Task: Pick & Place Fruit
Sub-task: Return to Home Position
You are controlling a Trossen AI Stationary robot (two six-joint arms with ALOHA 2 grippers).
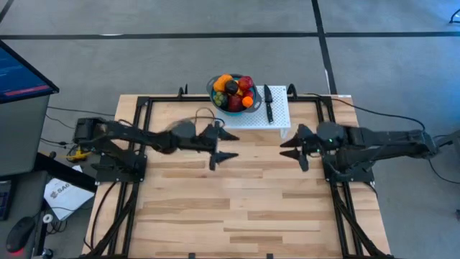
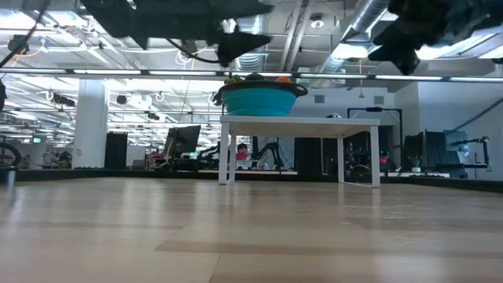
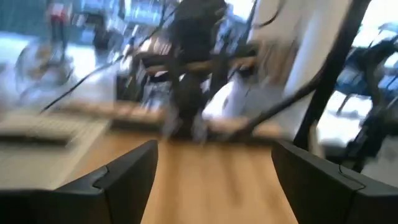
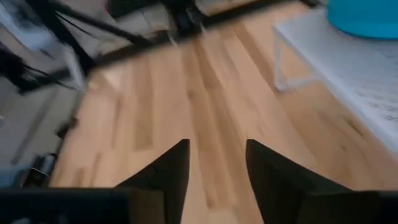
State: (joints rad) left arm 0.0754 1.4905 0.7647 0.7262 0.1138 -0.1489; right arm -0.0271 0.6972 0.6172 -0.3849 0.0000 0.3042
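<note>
Several small toy fruits [image 1: 233, 90], red, orange, yellow and dark, are piled in a blue bowl [image 1: 215, 96] near the table's far edge. The bowl [image 2: 259, 100] stands on the left end of a white raised stand [image 1: 277, 117], and a slim black knife [image 1: 269, 103] lies on the stand to its right. My left gripper [image 1: 231, 144] hovers open over the table, nearer than the bowl. My right gripper [image 1: 286, 147] hovers open opposite it, nearer than the stand. Both wrist views show open fingers with nothing between them: left [image 3: 214, 146], right [image 4: 217, 143].
A black frame [image 1: 147, 108] runs along the table's sides and far edge. Bare wooden tabletop [image 1: 237, 208] fills the near half. The stand's white legs [image 2: 228, 153] rest on the wood. A monitor [image 1: 21, 72] and cables sit off the table's left side.
</note>
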